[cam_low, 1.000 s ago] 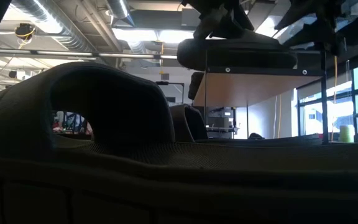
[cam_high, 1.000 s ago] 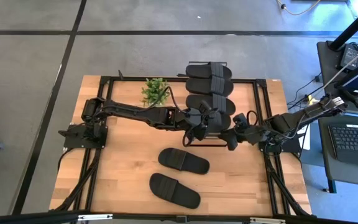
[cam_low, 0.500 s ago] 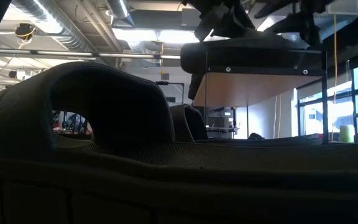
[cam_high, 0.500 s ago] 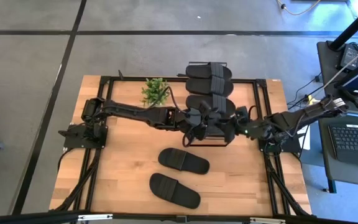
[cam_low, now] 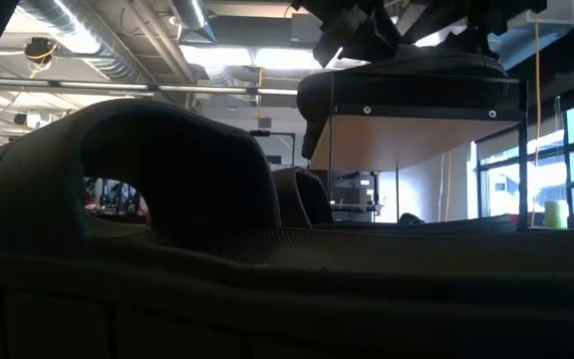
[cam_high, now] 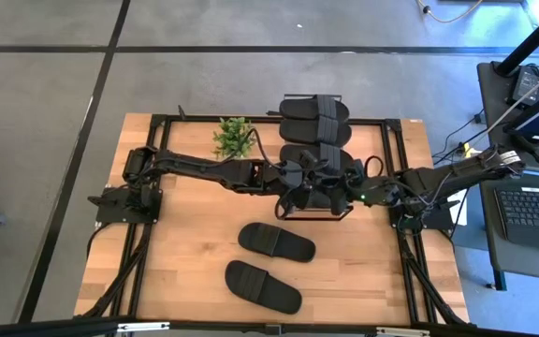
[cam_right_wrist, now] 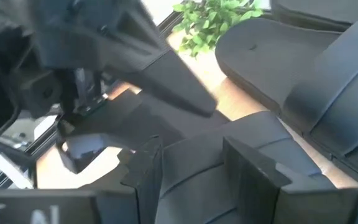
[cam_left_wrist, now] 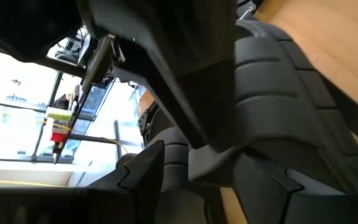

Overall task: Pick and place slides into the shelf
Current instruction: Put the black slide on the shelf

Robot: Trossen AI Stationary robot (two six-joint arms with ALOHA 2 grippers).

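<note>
On shelf [cam_high: 291, 99], both end effectors [cam_high: 309, 190] grip one slide [cam_high: 321, 195].

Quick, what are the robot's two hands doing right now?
Left end effector: closed on a slide atop the shelf.
Right end effector: at the same slide, grip cannot be told.

A lab or workshop in an industrial hall: bare ducts [cam_low: 98, 45] and strip lights [cam_low: 232, 55] run under an open ceiling, tall windows [cam_low: 501, 184] line one side, the concrete floor [cam_high: 45, 75] carries taped lines, and a laptop [cam_high: 531, 211] sits beside the table [cam_high: 185, 253].
</note>
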